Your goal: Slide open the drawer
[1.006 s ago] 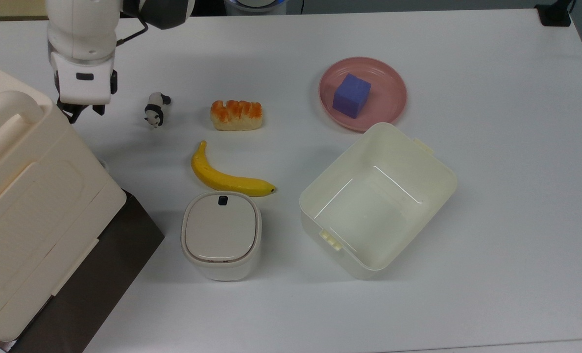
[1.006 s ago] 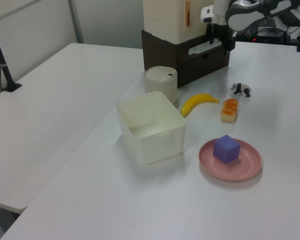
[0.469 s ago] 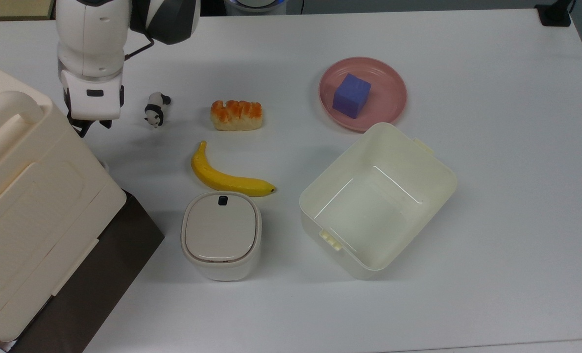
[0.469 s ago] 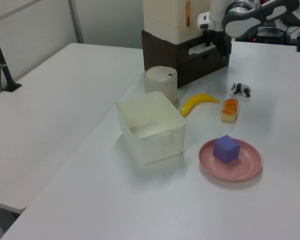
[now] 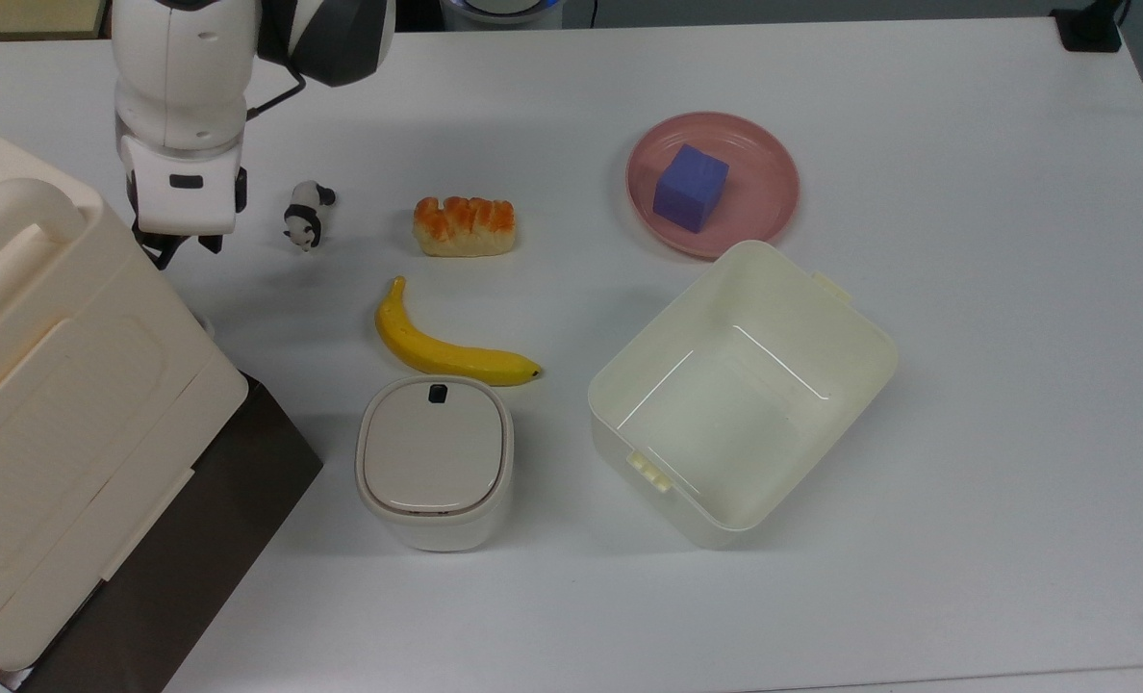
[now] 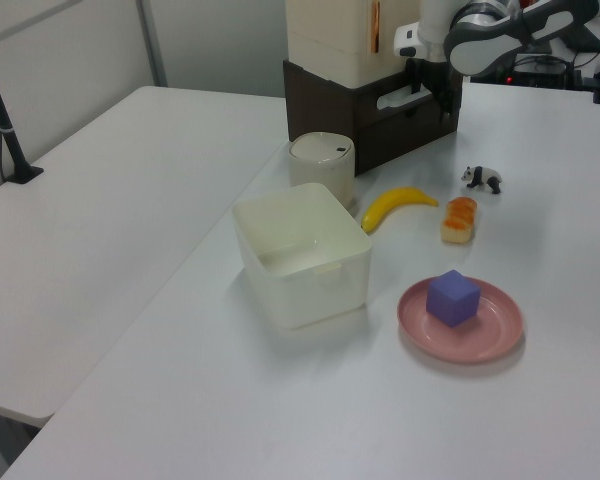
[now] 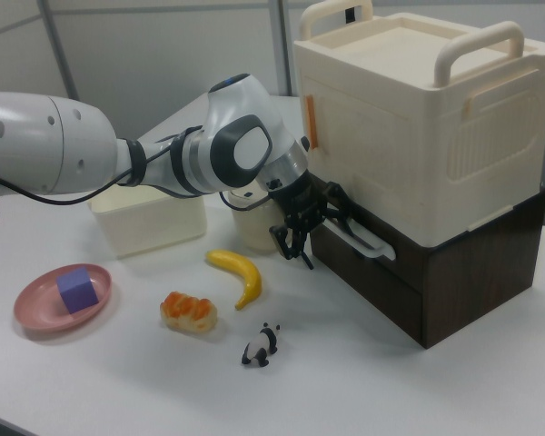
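Note:
The drawer (image 7: 374, 274) is the dark brown front panel of a low cabinet, with a white loop handle (image 7: 363, 238), and it sits flush and shut. In the left view the drawer (image 6: 408, 122) and its handle (image 6: 400, 98) show below the cream box. My gripper (image 7: 295, 245) hangs fingers-down just to the right view's left of the handle's end. In the top view the gripper (image 5: 179, 248) stands open with nothing between its fingers, at the cream box's far corner. The left view puts the gripper (image 6: 432, 92) at the handle's right end.
A big cream lidded box (image 5: 42, 385) sits on the cabinet. A panda figure (image 5: 307, 217), bread (image 5: 464, 226), a banana (image 5: 446, 351) and a small lidded container (image 5: 434, 462) lie close by. A cream bin (image 5: 822, 318) and a pink plate (image 5: 769, 207) with a purple cube (image 5: 690, 188) lie further to the top view's right.
Over the last second my gripper has shifted a little to the top view's right and down, nearer the drawer front. It has hardly moved in the last half second.

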Motion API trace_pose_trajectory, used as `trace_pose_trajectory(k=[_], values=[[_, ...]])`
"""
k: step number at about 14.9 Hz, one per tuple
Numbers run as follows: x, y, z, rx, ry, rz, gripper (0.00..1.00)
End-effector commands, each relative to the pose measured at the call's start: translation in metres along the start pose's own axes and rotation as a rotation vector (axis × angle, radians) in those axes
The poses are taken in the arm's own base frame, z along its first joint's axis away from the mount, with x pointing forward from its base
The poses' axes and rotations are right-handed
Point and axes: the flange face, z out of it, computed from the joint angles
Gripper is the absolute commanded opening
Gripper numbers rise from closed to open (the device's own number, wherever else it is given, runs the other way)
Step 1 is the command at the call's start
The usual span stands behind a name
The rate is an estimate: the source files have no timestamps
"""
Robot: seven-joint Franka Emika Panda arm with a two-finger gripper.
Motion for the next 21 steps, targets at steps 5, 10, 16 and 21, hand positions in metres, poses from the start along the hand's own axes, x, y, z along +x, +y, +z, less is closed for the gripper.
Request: trace_pose_trajectory(k=[5, 10, 16, 21], values=[[0.01, -0.012, -0.014, 0.024, -0.009, 0.114, 1.0], [0.032, -0.03, -0.008, 0.07, -0.023, 0.143, 1.0], [0.038, -0.04, -0.015, 0.113, -0.053, 0.179, 1.0], [0.048, -0.053, -0.024, 0.166, -0.074, 0.193, 1.0]])
